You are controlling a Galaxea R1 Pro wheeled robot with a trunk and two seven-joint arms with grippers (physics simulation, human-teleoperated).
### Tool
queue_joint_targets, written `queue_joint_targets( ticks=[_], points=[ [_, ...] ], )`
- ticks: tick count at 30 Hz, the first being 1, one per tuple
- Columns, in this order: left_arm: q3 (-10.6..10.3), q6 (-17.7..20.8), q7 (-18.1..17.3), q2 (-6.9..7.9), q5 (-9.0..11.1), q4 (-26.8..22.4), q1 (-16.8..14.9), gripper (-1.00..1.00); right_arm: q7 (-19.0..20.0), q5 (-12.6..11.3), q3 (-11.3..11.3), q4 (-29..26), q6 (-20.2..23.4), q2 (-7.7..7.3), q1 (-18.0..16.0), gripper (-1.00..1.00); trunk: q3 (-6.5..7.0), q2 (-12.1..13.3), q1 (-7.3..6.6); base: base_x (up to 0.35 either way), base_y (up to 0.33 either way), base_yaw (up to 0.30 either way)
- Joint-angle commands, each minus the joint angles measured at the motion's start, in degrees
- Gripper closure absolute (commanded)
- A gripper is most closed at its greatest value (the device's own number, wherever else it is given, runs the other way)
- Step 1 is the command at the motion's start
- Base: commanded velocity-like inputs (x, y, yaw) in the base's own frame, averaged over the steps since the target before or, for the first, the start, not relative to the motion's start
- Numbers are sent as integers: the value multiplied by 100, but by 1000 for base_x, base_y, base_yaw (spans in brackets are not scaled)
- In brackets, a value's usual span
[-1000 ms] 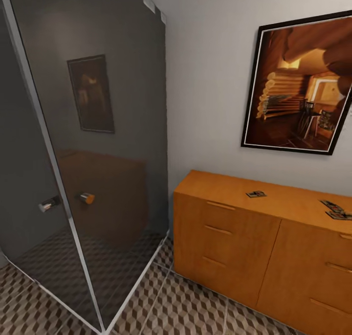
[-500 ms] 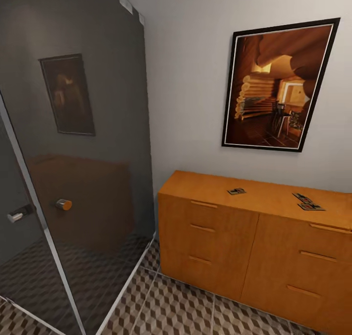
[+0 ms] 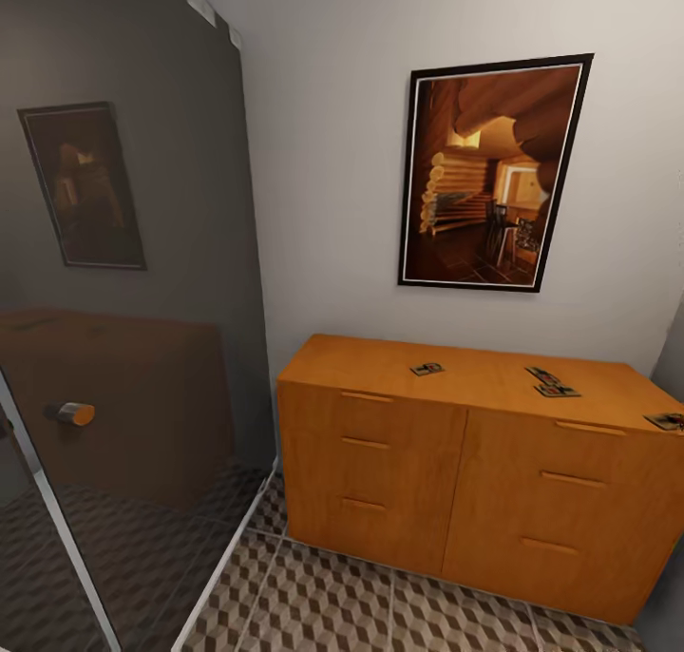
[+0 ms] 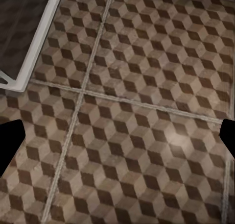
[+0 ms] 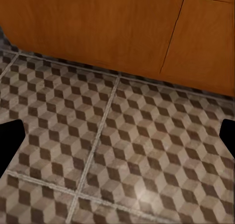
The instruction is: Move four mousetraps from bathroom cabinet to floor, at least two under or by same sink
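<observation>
Cube-patterned bathroom floor [image 3: 361, 595] runs under the cabinet [image 3: 456, 462]; mousetraps [image 3: 427, 369] lie on top, well above both empty, wide-open grippers [image 4: 117, 140] [image 5: 117, 140].

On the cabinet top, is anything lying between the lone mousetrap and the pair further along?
No. In the head view, only bare orange-brown wooden cabinet top separates the small dark flat mousetrap from the overlapping pair.

Too small to read: mousetraps [image 3: 427, 369] atop cabinet [image 3: 456, 481], wire parts indistinct; pair at 2 o'clock [image 3: 551, 383] overlapping, outlines merged. Fourth [image 3: 666, 421] clipped by right edge. Both end effectors reduced to dark corner tips, [image 4: 117, 145] and [image 5: 117, 143], jaw spacing unclear.
</observation>
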Motion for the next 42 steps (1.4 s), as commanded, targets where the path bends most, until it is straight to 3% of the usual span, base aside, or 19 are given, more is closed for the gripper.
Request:
queue_joint_targets(
  ticks=[1, 42],
  points=[
    [-1, -11, 5, 1, -1, -5, 1, -100, -18, 27, 5, 10, -26, 0, -4, -100, -3, -3, 0, 0, 0, -204],
    [-4, -11, 3, -36, -1, -4, 1, -100, -18, 27, 13, 40, -79, -3, -4, -100, 108, -3, 0, 0, 0, -203]
  ],
)
